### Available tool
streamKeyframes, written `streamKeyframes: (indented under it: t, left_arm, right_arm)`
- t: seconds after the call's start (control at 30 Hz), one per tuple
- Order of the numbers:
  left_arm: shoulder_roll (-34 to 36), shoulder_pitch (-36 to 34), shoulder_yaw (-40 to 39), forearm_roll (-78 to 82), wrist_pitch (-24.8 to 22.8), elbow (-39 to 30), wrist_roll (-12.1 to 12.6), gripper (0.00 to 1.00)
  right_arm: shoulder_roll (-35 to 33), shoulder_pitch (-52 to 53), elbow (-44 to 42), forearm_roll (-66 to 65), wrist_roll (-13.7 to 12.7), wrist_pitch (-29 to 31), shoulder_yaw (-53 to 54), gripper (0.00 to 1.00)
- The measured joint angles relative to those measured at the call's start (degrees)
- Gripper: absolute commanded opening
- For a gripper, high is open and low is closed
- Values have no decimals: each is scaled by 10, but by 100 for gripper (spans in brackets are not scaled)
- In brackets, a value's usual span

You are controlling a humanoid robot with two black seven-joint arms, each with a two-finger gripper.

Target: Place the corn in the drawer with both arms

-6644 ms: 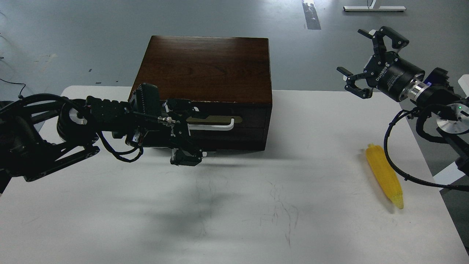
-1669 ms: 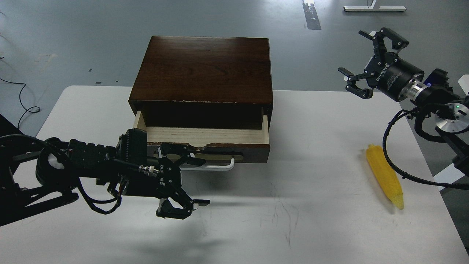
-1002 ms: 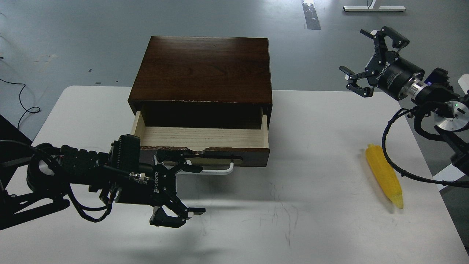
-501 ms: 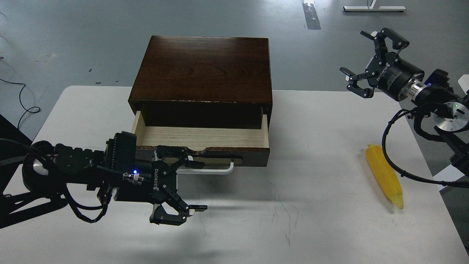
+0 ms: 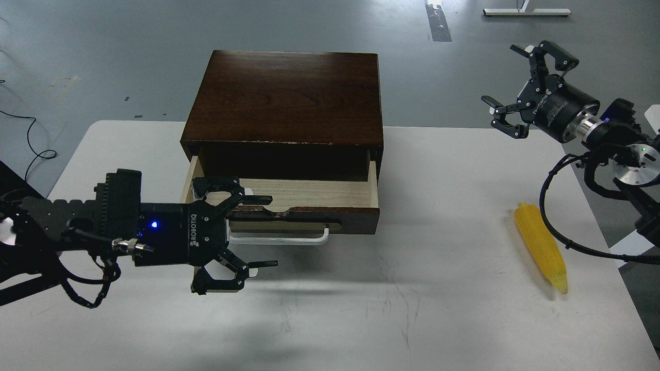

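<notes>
The corn cob (image 5: pixel 541 247) lies on the white table (image 5: pixel 412 319) near its right edge, apart from both grippers. The drawer (image 5: pixel 281 198) of the wooden box (image 5: pixel 286 98) stands pulled out. The left gripper (image 5: pixel 260 232) hangs wide open before the drawer's left end. The right gripper (image 5: pixel 505 80) is spread wide above the table's far right corner, holding nothing.

Your robot has two black arms. The left arm (image 5: pixel 77 232) has a ribbed black block, a small blue light, a silver plug and white letters near its claw. The right arm (image 5: pixel 613 139) has a shiny silver ring, a blue part, a tiny green light and looping black cables.
</notes>
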Motion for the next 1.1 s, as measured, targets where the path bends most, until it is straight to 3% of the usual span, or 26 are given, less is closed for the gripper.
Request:
streamKeyframes:
  t: [0.13, 0.3, 0.5, 0.77, 0.97, 1.1]
  left_arm:
    - [10, -3, -49, -31, 3, 10, 0, 98]
    - [-20, -5, -114, -306, 0, 52, 0, 98]
    - [-76, -48, -154, -667, -45, 208, 0, 98]
    - [-181, -57, -157, -1044, -201, 475, 0, 98]
    - [-203, -27, -157, -1119, -314, 540, 62, 98]
    - [-205, -14, -157, -1139, -338, 543, 92, 98]
  right_arm:
    - [0, 0, 3, 0, 0, 0, 0, 100]
    - [-2, 2, 13, -8, 0, 0, -2, 100]
    - [-28, 1, 47, -65, 5, 0, -13, 100]
    - [-90, -7, 83, -102, 8, 0, -17, 100]
    - [-143, -8, 118, -229, 13, 0, -26, 98]
    - [-212, -8, 206, -410, 40, 0, -43, 98]
